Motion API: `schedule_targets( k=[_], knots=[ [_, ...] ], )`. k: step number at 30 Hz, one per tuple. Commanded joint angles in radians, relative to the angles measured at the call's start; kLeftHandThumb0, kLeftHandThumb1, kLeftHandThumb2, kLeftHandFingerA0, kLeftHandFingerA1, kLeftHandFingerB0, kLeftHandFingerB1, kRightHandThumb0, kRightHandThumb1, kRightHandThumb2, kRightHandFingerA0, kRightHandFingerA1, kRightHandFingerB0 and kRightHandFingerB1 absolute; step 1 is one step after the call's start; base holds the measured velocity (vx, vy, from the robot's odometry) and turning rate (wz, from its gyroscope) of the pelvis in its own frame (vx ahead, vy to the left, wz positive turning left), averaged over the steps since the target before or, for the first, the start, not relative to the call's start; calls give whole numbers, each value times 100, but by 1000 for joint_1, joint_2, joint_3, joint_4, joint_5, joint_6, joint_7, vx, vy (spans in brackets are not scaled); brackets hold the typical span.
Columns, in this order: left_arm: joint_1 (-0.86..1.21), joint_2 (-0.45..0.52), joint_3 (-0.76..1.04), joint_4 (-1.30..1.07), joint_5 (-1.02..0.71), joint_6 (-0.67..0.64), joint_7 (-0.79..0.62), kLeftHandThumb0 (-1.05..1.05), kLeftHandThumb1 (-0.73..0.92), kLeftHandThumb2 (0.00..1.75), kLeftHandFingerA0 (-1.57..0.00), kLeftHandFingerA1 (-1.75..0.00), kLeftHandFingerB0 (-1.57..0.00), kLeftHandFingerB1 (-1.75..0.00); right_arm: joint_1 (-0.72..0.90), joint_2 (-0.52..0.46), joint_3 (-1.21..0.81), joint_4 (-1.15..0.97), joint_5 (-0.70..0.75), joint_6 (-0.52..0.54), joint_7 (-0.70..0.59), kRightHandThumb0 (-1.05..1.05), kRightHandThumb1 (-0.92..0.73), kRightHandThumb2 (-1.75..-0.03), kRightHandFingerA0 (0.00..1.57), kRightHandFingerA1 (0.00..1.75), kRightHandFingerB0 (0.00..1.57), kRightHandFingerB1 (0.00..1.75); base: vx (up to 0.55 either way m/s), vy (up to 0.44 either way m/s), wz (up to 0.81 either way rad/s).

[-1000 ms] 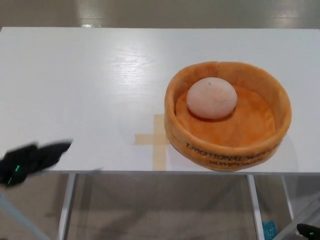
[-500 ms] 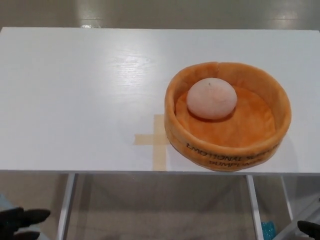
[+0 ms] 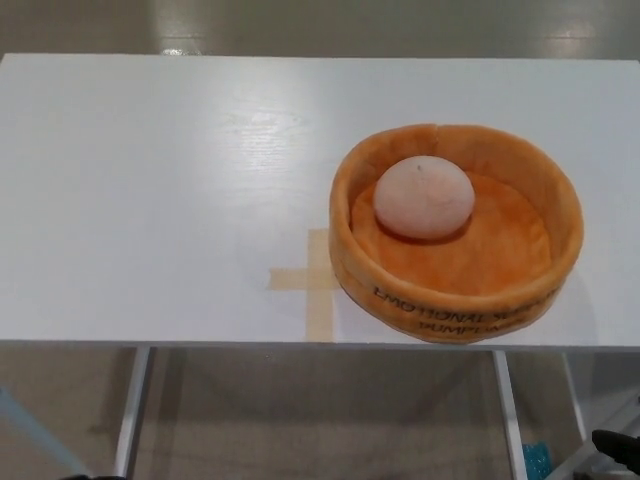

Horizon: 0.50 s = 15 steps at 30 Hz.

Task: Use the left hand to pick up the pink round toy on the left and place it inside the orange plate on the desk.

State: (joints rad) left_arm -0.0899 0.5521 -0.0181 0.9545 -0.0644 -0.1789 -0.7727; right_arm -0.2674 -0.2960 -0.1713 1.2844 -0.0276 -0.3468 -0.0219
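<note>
From above, the pink round toy sits inside the orange plate, a soft, high-walled fabric dish with dark lettering across its near outer wall. The toy rests on the plate's floor toward the far left of the interior, close to the rear wall, with open orange floor showing on its near and right sides. The plate stands on the right half of the white worktop, its near wall not far from the worktop's front edge. Just beside the plate's left wall a tan tape cross is stuck flat on the surface, one arm reaching down to the front edge. The left stretch of the worktop shows only the glare of overhead light. Under the front edge, pale metal legs run down to a beige floor. The left hand does not show anywhere in this view. At the bottom right corner, below the worktop's level, a small dark piece of the right hand pokes in; too little of it is visible to tell whether its fingers are spread or closed.
</note>
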Motion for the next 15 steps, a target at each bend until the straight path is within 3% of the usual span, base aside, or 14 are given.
schedule_targets(
  k=[1, 5, 6, 7, 12, 13, 15],
  knots=[
    [-129, -145, -70, 239, 155, 42, 403, -65, 70, 63, 0, -19, 0, -20, 17, 24, 5, -5, 1, -40, 31, -27, -59, -57, 47, 40, 45, 42, 0, 0, 0],
    [-158, -206, -71, 253, 155, 13, 505, -61, 71, 61, -2, -24, -1, -22, 7, 48, 20, -3, -11, -22, 17, -22, -60, -58, 47, 40, 44, 41, 0, 0, 0],
    [-162, -212, -71, 255, 156, 10, 514, -64, 53, 89, 0, -27, 0, -23, 6, 49, 23, -3, -14, -21, 16, -23, -60, -58, 47, 39, 44, 41, 0, 0, 0],
    [-166, -215, -71, 258, 156, 10, 519, -64, 53, 89, 0, -27, 0, -23, 6, 49, 25, -2, -16, -22, 16, -23, -60, -58, 47, 39, 44, 41, 0, 0, 0],
    [-180, -227, -71, 272, 158, -4, 548, -56, 48, 85, 0, -35, -3, -29, 3, 51, 43, -3, -32, -15, 0, -25, -60, -58, 49, 40, 45, 41, 0, 0, 0],
    [-183, -228, -69, 277, 156, -7, 551, -55, 66, 60, -6, -28, -4, -25, 3, 52, 46, -2, -33, -13, -2, -26, -61, -58, 48, 40, 46, 40, 0, 0, 0],
    [-185, -229, -68, 279, 155, -8, 553, -55, 66, 60, -6, -28, -4, -25, 3, 52, 48, -2, -34, -12, -3, -26, -61, -58, 48, 40, 46, 40, 0, 0, 0]
  ],
)
